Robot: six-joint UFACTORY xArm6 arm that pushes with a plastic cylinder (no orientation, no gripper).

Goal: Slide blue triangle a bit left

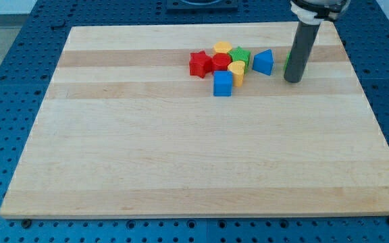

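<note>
While my tip stands right, the blue triangle sits upright.

Bright even light, soft shadows, sharp focus.

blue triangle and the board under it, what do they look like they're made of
The blue triangle looks like moulded plastic: flat, even colour, smooth faces, soft sheen, though painted wood cannot be ruled out. The board looks like pale wood, joined strips with visible grain and a smooth matte finish. My tip stands just to the view's right of the triangle; the rod looks dark and matte.
</note>
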